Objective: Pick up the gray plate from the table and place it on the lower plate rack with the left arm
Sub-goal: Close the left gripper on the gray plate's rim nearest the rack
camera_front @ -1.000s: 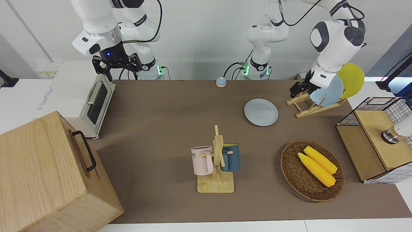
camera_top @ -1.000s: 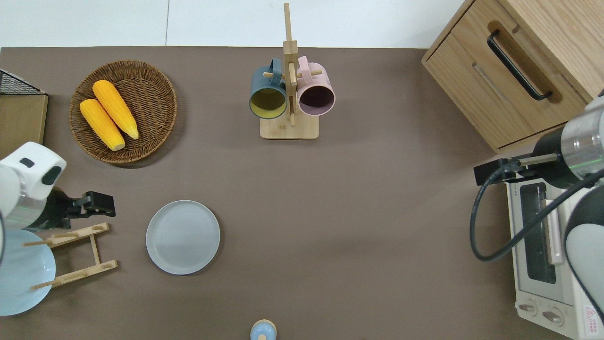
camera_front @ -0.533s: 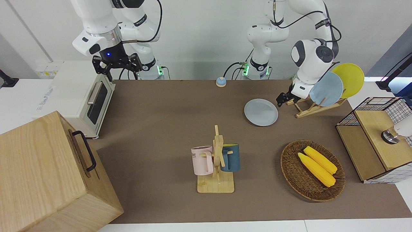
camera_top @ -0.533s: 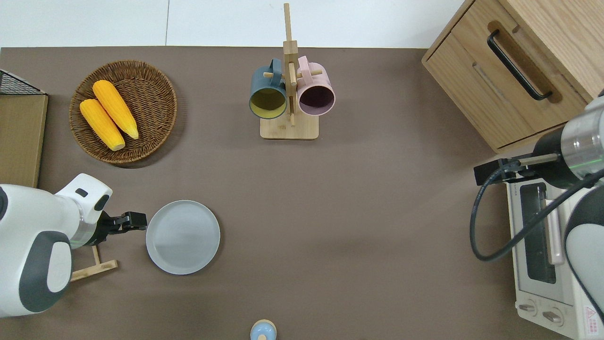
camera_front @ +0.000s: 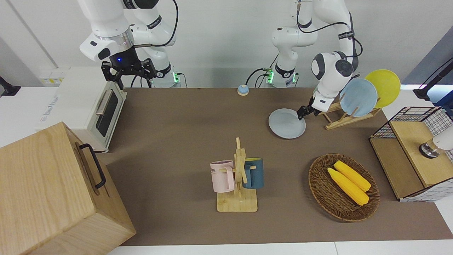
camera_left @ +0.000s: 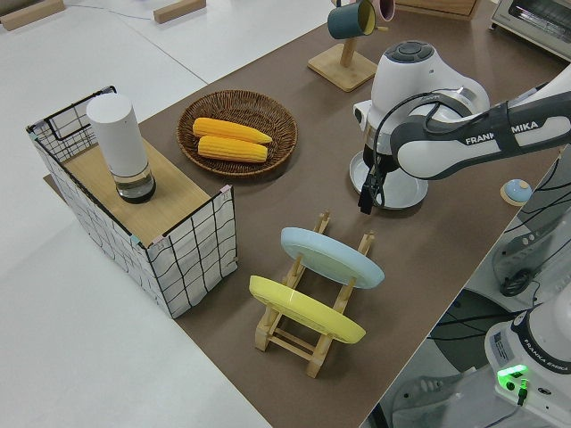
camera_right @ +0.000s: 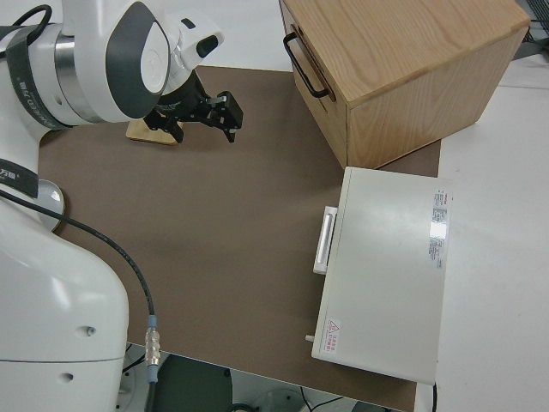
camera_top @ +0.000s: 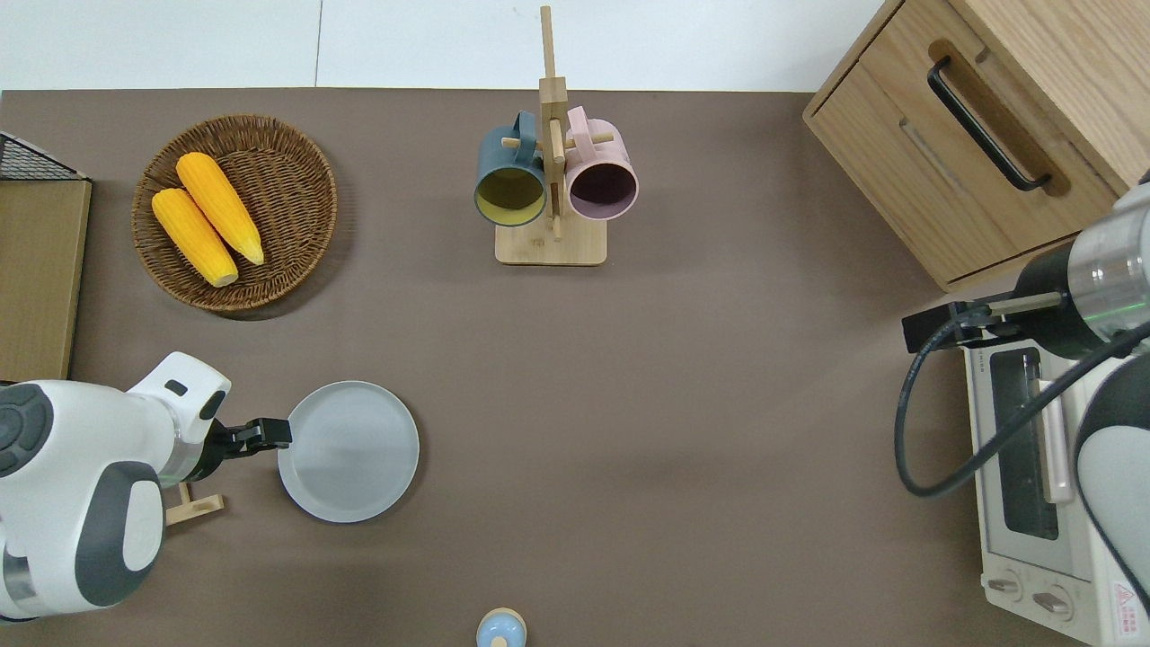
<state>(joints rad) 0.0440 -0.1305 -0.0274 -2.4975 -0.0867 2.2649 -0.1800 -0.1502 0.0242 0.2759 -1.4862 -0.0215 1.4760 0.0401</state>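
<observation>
The gray plate [camera_front: 286,123] [camera_top: 349,451] [camera_left: 406,198] lies flat on the brown table [camera_front: 184,141]. My left gripper [camera_front: 302,112] [camera_top: 269,434] [camera_left: 366,203] is low at the plate's rim, on the side toward the left arm's end of the table. The wooden plate rack [camera_front: 339,118] [camera_left: 312,334] stands beside the plate, toward that same end. A light blue plate [camera_front: 358,97] [camera_left: 330,256] and a yellow plate [camera_front: 384,88] [camera_left: 303,309] stand in it. In the overhead view my left arm covers most of the rack [camera_top: 193,510]. My right gripper [camera_front: 129,72] [camera_right: 227,116] is parked, open and empty.
A mug stand [camera_front: 239,177] with a pink and a blue mug stands mid-table. A wicker basket [camera_front: 318,184] holds two corn cobs. A wire crate [camera_front: 414,152] sits at the left arm's end. A toaster oven [camera_front: 88,109] and a wooden cabinet [camera_front: 53,191] sit at the right arm's end.
My left gripper has moved from beside the rack down to the gray plate's rim. The plate has not moved and the right arm is still.
</observation>
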